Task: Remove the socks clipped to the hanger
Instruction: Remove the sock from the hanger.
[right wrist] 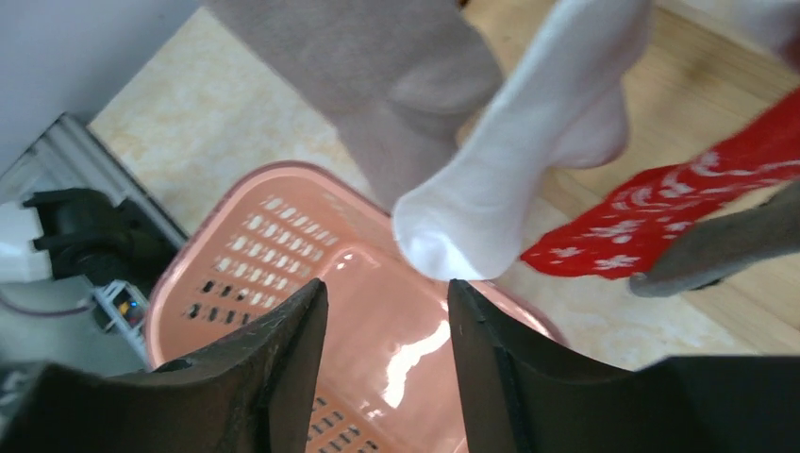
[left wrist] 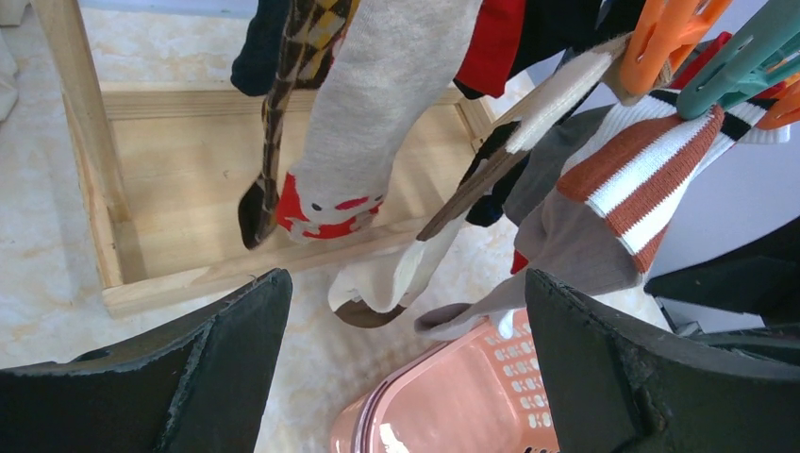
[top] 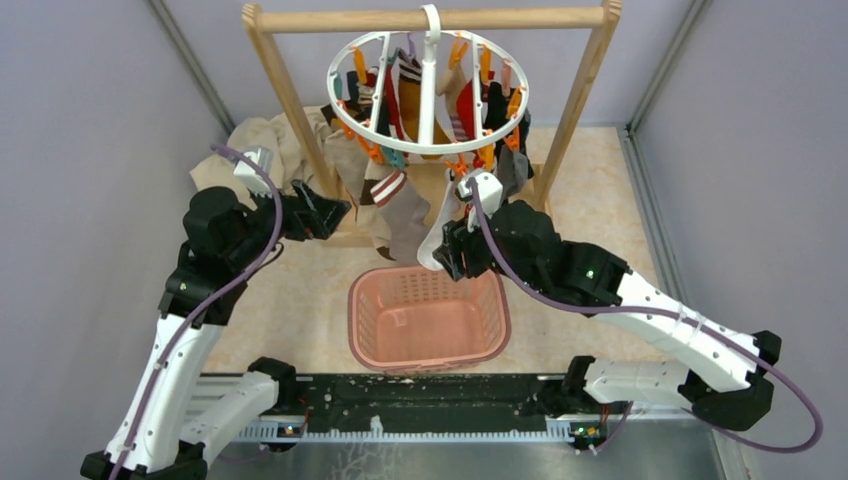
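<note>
A robotics lab cell: grey partition walls [top: 90, 150] around a tabletop [top: 590, 205] with a black mounting rail [top: 420, 418].

Wide apart: left fingers [left wrist: 226, 368]. Hanging above: grey sock [left wrist: 377, 113] with red toe, checked sock [left wrist: 283, 104], rust-striped sock [left wrist: 651, 170] at teal clip [left wrist: 745, 57]. Low between fingers, pink basket [left wrist: 453, 406]; wooden frame base [left wrist: 236, 269] on surface [left wrist: 38, 236] behind.
</note>
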Action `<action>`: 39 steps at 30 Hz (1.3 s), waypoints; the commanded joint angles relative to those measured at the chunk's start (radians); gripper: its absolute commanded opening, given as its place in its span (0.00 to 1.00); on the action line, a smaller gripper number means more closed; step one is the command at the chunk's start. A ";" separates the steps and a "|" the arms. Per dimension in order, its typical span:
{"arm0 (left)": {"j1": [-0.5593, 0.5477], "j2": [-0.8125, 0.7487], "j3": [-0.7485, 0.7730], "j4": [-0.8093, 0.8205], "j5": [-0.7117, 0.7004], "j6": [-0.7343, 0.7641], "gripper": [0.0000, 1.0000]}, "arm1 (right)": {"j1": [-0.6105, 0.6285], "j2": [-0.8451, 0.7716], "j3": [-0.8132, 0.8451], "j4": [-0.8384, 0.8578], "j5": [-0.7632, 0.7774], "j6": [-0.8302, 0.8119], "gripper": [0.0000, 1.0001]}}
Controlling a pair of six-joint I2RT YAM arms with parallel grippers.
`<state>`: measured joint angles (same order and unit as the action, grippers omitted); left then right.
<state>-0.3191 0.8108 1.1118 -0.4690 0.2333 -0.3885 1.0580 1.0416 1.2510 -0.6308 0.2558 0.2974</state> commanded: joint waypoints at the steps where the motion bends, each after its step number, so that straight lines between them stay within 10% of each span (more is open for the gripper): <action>1: 0.000 -0.002 -0.017 0.035 0.008 -0.001 0.99 | 0.013 -0.016 0.047 0.087 -0.163 -0.021 0.47; 7: 0.001 -0.012 -0.030 0.031 -0.021 0.000 0.99 | 0.070 0.058 0.047 0.164 -0.161 -0.006 0.40; 18: 0.001 -0.031 -0.007 -0.052 -0.224 0.007 0.99 | 0.149 0.139 -0.127 0.430 0.299 0.052 0.65; 30: 0.002 -0.030 0.003 -0.053 -0.256 0.017 0.99 | 0.149 0.339 -0.100 0.661 0.321 0.043 0.62; 39: 0.002 -0.032 -0.012 -0.047 -0.255 0.016 0.99 | 0.149 0.434 -0.048 0.676 0.443 0.071 0.83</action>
<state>-0.3191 0.7914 1.0855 -0.5194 -0.0128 -0.3836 1.1973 1.4639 1.1305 -0.0223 0.5938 0.3428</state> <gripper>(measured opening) 0.989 0.823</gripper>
